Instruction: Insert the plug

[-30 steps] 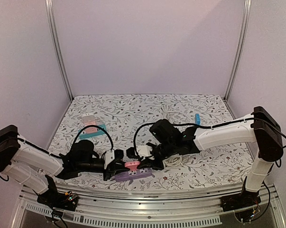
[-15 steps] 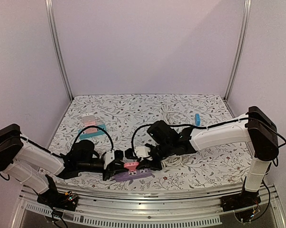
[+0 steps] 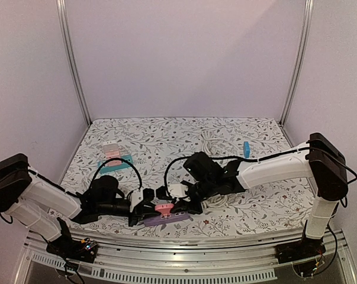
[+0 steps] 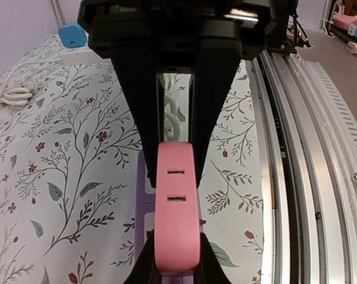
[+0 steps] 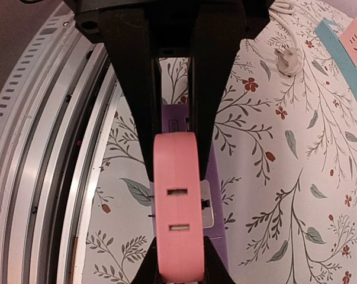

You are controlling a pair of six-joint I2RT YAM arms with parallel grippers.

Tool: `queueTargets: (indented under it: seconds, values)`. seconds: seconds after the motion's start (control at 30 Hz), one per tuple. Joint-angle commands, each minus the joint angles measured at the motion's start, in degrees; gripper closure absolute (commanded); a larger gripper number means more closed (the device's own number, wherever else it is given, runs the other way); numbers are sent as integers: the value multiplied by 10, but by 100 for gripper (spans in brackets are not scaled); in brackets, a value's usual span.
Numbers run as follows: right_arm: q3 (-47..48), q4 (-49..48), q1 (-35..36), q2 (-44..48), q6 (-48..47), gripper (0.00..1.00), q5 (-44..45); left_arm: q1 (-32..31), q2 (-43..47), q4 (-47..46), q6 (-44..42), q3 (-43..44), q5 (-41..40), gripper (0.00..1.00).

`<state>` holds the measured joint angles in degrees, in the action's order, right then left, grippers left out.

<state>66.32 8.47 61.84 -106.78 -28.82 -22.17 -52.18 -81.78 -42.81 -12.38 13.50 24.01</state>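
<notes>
Left gripper (image 4: 175, 263): clenched on the rounded pink plastic plug (image 4: 176, 207), from the left.
Right gripper (image 5: 179, 263): clamped on it from the right.
Plug: over the flat purple power strip (image 3: 166, 219) — near centre.
Handling: probably light, stiff, slick — pinch its flat sides.
</notes>
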Motion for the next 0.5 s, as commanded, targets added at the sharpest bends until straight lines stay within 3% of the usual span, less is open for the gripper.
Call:
queueTargets:
  seconds: [0.0,0.1,0.13,0.23,0.4,0.47]
  values:
    - [1,-25,-1,7,15,100,18,-14,-1,-14,-12,1,19,100]
    - [5,-24,-1,17,23,99,28,-9,19,-7,5,25,-2,100]
    - [4,-22,-4,23,26,94,33,-4,30,-3,19,32,1,100]
    - [-10,-23,-28,55,52,62,9,3,55,7,55,45,31,100]
    - [-58,-109,-91,112,195,41,-79,11,88,11,84,66,56,100]
    - [-88,-165,-93,132,239,19,-86,12,102,14,81,75,59,100]
